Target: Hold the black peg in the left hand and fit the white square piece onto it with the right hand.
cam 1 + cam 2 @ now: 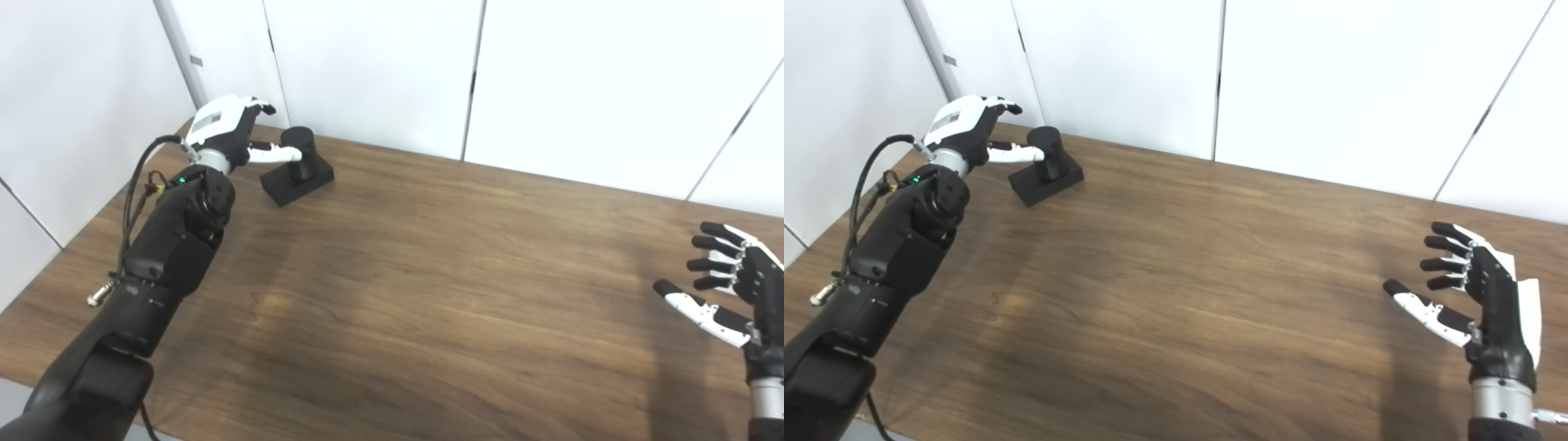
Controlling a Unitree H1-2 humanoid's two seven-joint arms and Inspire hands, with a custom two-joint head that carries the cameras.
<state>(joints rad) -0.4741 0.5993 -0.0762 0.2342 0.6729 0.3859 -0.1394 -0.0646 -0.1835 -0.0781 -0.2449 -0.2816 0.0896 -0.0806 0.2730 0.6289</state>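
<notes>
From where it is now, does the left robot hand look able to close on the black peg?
Probably yes. The left robot hand is already beside the black peg at the table's far left corner, fingers apart, thumb at the peg's side. Nothing lies between them.

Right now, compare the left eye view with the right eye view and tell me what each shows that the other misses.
Only the left eye view: more of the left upper arm and of the table's left side; it cuts the right hand at the frame edge.
Only the right eye view: the whole right hand with its white back and wrist.
Both: the left hand, its thumb at the black peg, the wooden table, white wall panels. Neither shows a white square piece.
</notes>
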